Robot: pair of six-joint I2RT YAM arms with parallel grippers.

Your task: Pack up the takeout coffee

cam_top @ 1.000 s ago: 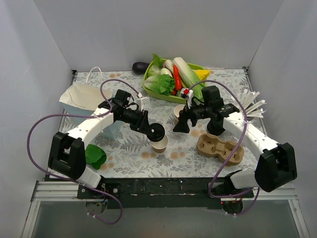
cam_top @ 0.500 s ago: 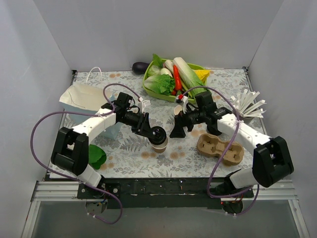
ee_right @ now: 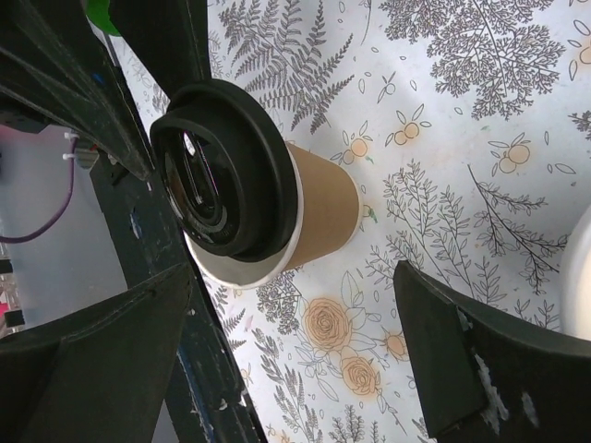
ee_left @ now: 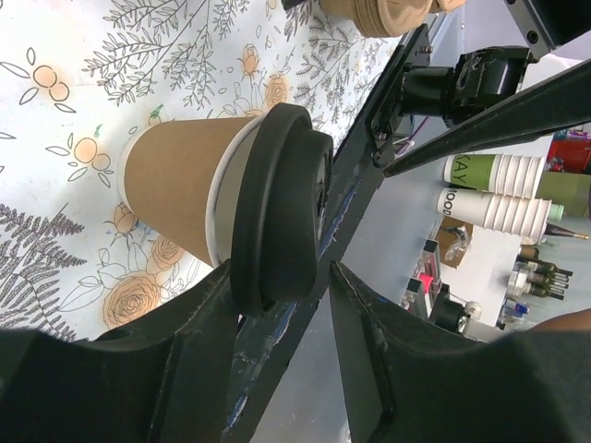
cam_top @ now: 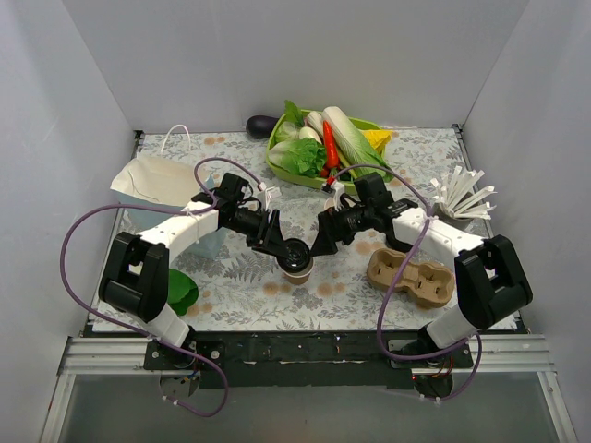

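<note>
The takeout coffee (cam_top: 297, 263) stands upright mid-table. The left gripper (ee_left: 282, 277) narrowly straddles its lid (ee_left: 277, 185), pinching or not I cannot tell, and the right gripper (ee_right: 291, 277) gapes wide just right of it. The paper is likely light and crushable, so hold it gently at the stiffer rim under the lid.
</note>
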